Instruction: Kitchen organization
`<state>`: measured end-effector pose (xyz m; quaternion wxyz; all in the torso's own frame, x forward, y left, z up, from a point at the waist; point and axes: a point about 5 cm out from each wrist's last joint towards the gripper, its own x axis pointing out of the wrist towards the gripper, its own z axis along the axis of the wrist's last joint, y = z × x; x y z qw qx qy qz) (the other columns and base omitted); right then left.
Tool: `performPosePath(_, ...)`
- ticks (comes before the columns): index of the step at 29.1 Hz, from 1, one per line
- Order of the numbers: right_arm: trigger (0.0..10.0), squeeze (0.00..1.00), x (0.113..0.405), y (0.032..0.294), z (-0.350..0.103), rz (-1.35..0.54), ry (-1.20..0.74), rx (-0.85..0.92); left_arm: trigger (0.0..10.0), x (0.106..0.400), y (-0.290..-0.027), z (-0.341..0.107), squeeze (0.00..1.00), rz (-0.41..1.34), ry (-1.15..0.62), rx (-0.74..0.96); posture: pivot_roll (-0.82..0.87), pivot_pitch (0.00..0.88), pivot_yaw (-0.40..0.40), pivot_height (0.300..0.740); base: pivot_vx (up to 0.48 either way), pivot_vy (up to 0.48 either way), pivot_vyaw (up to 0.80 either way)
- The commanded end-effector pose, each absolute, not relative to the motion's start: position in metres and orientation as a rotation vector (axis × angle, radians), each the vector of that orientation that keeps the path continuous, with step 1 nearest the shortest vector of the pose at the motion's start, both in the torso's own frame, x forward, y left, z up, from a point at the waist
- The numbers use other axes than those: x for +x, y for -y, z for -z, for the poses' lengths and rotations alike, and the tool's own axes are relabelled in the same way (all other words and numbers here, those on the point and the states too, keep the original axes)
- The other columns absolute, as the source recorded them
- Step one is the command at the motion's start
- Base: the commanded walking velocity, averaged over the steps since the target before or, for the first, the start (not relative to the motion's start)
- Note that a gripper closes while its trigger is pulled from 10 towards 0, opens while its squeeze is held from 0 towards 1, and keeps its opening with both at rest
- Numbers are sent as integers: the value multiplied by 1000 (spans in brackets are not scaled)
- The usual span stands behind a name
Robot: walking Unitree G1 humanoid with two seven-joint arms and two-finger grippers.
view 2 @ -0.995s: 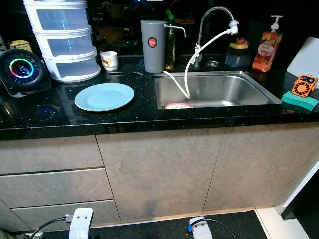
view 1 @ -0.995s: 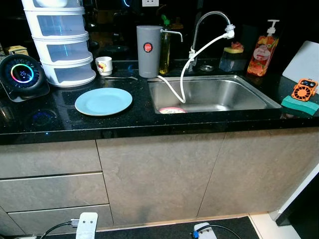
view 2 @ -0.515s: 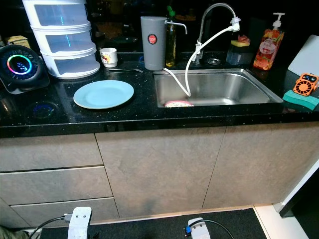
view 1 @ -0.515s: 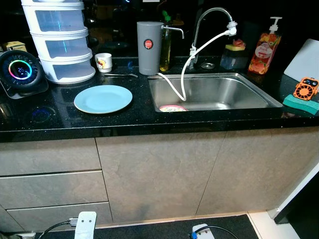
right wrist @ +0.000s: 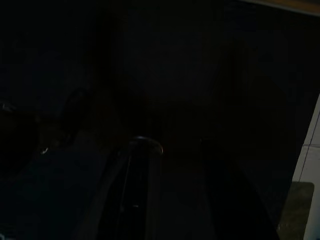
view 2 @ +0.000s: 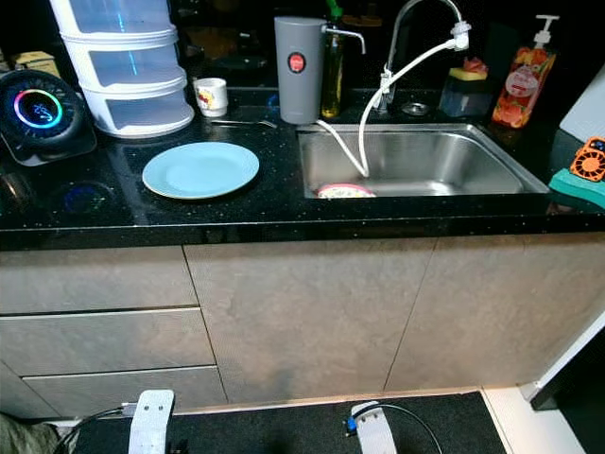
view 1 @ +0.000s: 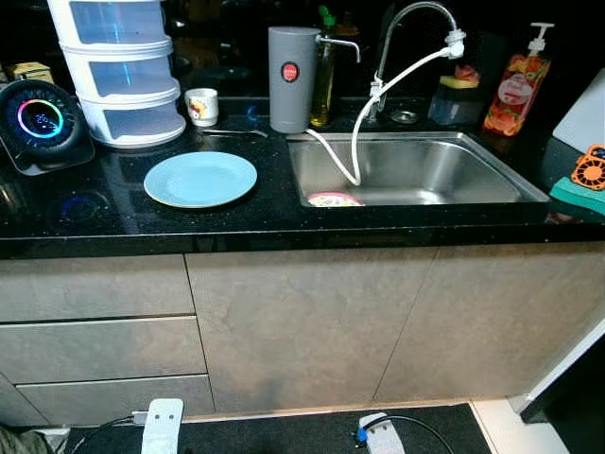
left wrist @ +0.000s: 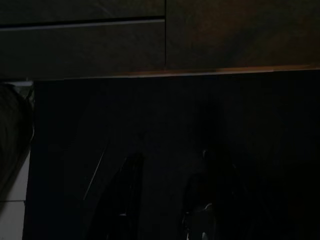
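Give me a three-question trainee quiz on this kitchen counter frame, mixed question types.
1. True or false: the plate lies in the sink.
2. The hose from the faucet hangs down: A) in the sink B) on the plate C) in the mug.
3. What grey thing stands just left of the faucet?

Key: 1 false, it lies on the counter. 2 A. 3 a grey canister.
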<state>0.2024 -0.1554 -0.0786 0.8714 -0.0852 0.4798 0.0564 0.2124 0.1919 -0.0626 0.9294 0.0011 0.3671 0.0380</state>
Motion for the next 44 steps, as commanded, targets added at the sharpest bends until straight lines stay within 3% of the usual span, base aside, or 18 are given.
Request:
performPosePath(1, 10000, 0, 194, 158, 83, -114, -1024, -174, 10000, 214, -193, 62, 0, -75, -750, 18, 99, 86, -42, 740, 0, 0, 0)
performPosePath(13, 10000, 0, 197, 164, 81, -110, -1029, -192, 10000, 215, -193, 61, 0, -78, -746, 14, 97, 79, -31, 740, 0, 0, 0)
performPosePath(20, 10000, 0, 202, 175, 78, -4, -1025, -150, 10000, 216, -197, 60, 0, -93, -739, 2, 53, 70, -37, 740, 0, 0, 0)
performPosePath(26, 10000, 0, 218, 168, 69, -93, -960, -176, 10000, 220, -191, 58, 0, -86, -734, 6, 96, 76, -41, 740, 0, 0, 0)
performPosePath(44, 10000, 0, 183, 168, 87, -110, -1028, -216, 10000, 212, -196, 62, 0, -99, -744, 10, 46, 83, -77, 740, 0, 0, 0)
